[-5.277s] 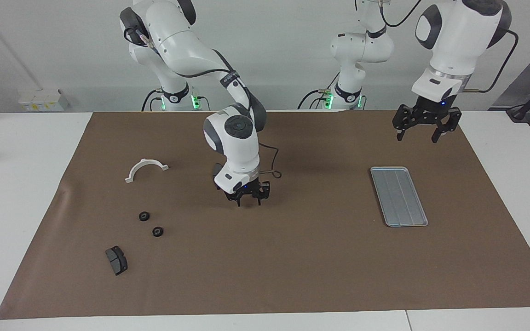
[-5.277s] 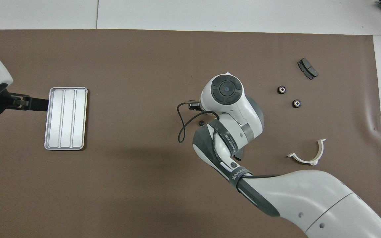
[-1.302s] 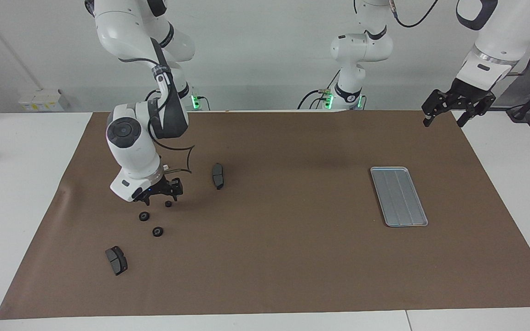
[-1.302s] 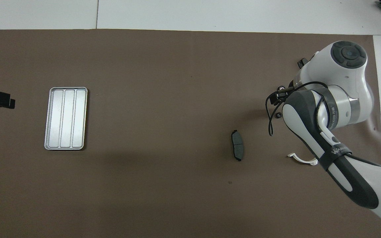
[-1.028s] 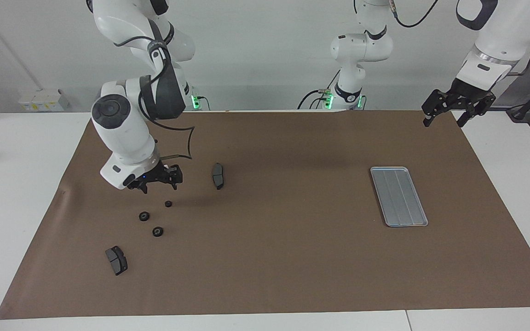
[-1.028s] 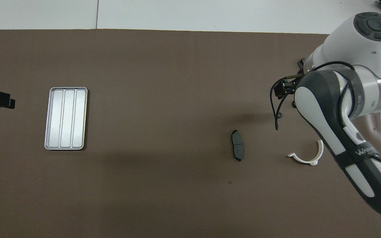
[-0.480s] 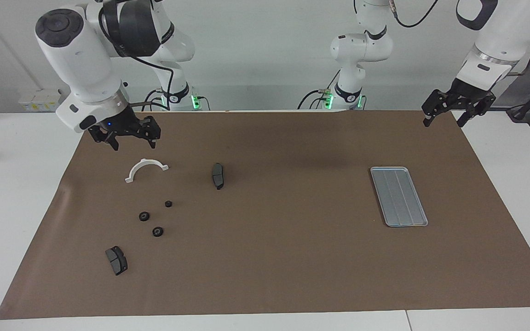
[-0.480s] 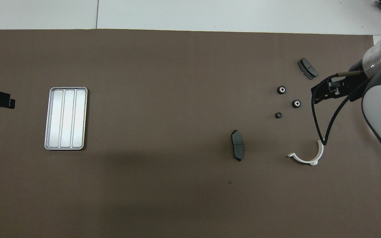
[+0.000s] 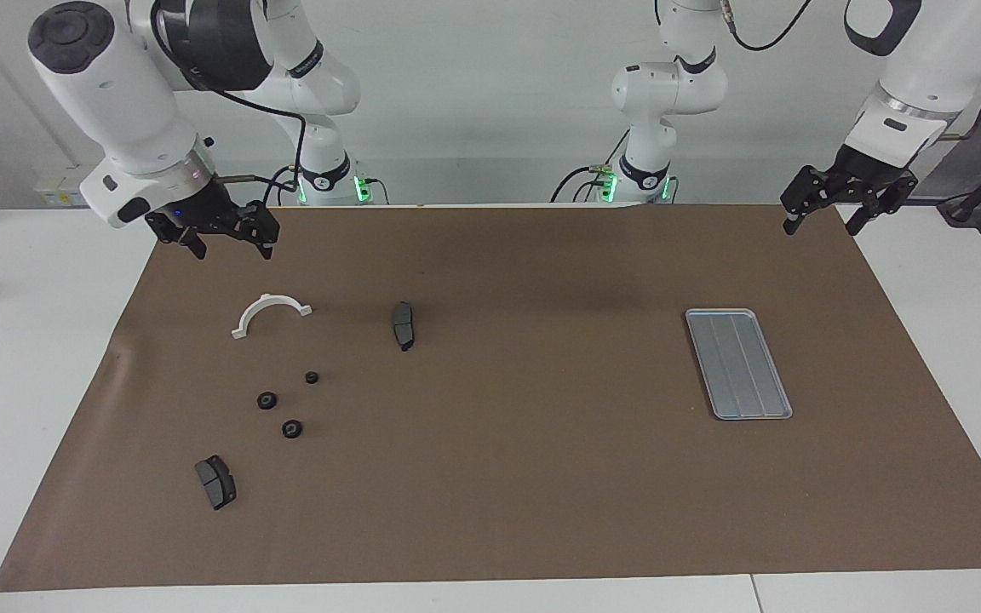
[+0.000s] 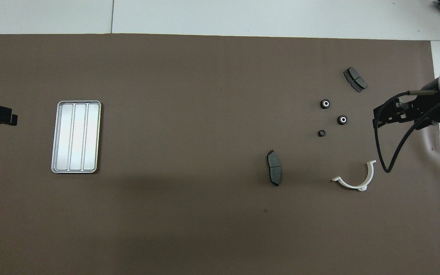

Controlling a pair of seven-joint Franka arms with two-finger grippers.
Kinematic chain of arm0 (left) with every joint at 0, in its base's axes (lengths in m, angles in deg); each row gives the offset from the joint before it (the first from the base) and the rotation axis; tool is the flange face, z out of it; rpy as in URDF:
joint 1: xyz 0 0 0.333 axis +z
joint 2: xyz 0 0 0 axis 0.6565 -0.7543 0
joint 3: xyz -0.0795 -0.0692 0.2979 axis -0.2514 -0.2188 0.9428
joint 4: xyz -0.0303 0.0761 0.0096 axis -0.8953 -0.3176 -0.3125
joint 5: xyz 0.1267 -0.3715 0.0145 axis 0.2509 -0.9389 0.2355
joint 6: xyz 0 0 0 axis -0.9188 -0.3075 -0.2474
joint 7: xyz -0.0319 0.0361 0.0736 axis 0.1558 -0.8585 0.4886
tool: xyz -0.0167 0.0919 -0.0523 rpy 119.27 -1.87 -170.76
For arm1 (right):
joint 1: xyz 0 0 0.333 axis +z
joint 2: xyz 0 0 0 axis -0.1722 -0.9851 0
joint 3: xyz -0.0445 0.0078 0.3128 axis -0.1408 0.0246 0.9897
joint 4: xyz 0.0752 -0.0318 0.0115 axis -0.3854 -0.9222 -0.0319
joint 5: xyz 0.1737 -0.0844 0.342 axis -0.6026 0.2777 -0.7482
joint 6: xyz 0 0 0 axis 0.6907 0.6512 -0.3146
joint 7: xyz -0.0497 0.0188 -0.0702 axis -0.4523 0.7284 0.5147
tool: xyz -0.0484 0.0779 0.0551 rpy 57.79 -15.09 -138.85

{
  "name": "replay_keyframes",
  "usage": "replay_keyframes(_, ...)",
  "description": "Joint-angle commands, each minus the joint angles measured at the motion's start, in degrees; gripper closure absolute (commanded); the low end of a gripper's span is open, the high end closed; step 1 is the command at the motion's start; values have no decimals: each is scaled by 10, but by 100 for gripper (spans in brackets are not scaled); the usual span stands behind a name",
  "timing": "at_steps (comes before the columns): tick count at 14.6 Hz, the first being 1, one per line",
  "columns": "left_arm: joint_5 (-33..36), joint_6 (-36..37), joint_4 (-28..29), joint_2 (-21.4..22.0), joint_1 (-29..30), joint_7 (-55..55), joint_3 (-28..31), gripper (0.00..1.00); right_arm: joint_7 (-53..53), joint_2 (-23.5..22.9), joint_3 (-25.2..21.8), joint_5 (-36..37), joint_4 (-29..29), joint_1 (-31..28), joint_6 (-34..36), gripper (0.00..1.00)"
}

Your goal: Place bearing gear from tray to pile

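The silver tray lies at the left arm's end of the brown mat with nothing in it. The pile is three small black gears on the mat at the right arm's end: a smaller gear nearest the robots, and two larger gears just farther out. My right gripper hangs open and empty, raised over the mat's edge by the white bracket, well apart from the gears. High over the mat's corner near the tray, my left gripper waits open and empty.
A white half-ring bracket lies between the gears and the robots. One dark brake pad lies toward the mat's middle. Another brake pad lies farther from the robots than the gears.
My right gripper let go of the small gear beside the other two, then rose and drew back toward the mat's edge. The left arm has stayed still over the last second.
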Motion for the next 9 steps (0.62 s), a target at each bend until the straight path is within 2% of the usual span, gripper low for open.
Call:
replay_keyframes(1, 5, 2, 12, 13, 5, -2, -3, 0, 6, 47, -17, -25, -59, -2, -43, 0)
replay_keyframes(3, 6, 2, 12, 13, 5, -3, -3, 0, 7, 62, -20, -25, -79, 7, -68, 0)
replay_keyframes(7, 5, 2, 12, 13, 4, -2, -3, 0, 15, 72, -72, -25, -76, 56, -81, 0)
replay_keyframes(9, 5, 2, 12, 13, 4, -2, -3, 0, 14, 73, -74, -24, -71, 56, -80, 0)
